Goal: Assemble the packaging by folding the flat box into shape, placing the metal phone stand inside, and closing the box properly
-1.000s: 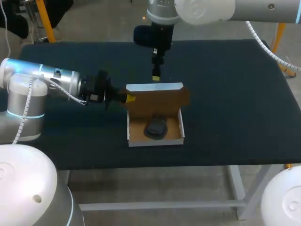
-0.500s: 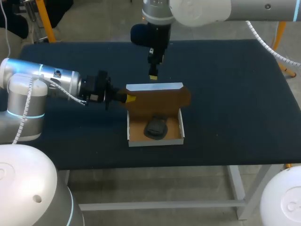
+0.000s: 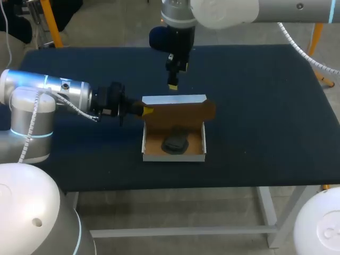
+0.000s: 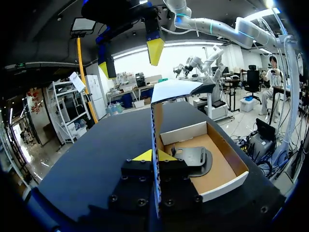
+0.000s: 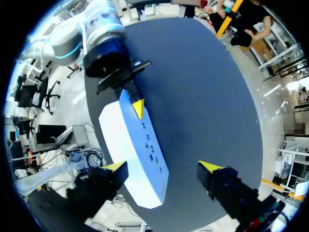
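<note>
– Your left fingers (image 4: 143, 155) are clenched on the edge of the box (image 3: 173, 158) lid. The right fingers (image 5: 116, 166) hang released over the raised lid (image 3: 174, 99).
– Which step?
– Closing, I judge: the phone stand (image 3: 175, 142) lies inside, just ahead of your left fingers. Push the lid down next. The left wrist view shows that pinch, and the right wrist view hides the stand.

Silver-white arms (image 3: 58, 91), seemingly blue-ringed, carry pale coiled cables (image 3: 31, 125); the left gripper (image 4: 154, 155) is black, yellow-tipped.
</note>
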`<state>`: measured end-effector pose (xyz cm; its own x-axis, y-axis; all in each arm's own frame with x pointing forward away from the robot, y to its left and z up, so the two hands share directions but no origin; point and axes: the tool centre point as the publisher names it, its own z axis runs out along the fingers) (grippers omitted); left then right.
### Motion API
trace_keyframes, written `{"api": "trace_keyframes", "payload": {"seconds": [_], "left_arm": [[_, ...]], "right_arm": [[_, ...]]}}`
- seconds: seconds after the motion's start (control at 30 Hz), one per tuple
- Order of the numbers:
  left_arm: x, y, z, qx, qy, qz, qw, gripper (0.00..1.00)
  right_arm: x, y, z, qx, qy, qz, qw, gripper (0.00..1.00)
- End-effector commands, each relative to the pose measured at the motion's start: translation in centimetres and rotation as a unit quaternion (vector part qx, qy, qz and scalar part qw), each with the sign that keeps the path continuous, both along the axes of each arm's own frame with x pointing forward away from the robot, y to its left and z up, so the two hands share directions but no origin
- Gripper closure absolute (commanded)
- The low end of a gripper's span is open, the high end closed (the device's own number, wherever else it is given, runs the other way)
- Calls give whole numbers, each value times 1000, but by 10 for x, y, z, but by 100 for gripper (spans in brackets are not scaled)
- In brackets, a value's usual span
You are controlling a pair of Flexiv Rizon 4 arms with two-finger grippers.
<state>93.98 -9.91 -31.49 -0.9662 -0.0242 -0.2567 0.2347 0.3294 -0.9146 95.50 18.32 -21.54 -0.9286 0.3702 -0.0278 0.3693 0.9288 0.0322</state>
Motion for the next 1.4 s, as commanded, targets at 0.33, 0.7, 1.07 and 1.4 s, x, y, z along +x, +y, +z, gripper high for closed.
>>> {"api": "trace_keyframes", "payload": {"seconds": [0.33,0.7,1.07,1.4], "left_arm": [[-11,2,-3,-1,-48,9,999,100],[-18,1,-7,0,-105,1,994,100],[-23,1,-11,-3,-136,-16,991,100],[-30,2,-9,-5,-175,-28,984,100]], "right_arm": [[-7,-16,0,25,22,-109,993,0],[-13,-31,-1,58,66,-236,968,0],[-23,-31,-2,72,71,-245,964,0],[-23,-31,-2,72,71,-245,964,0]]}}
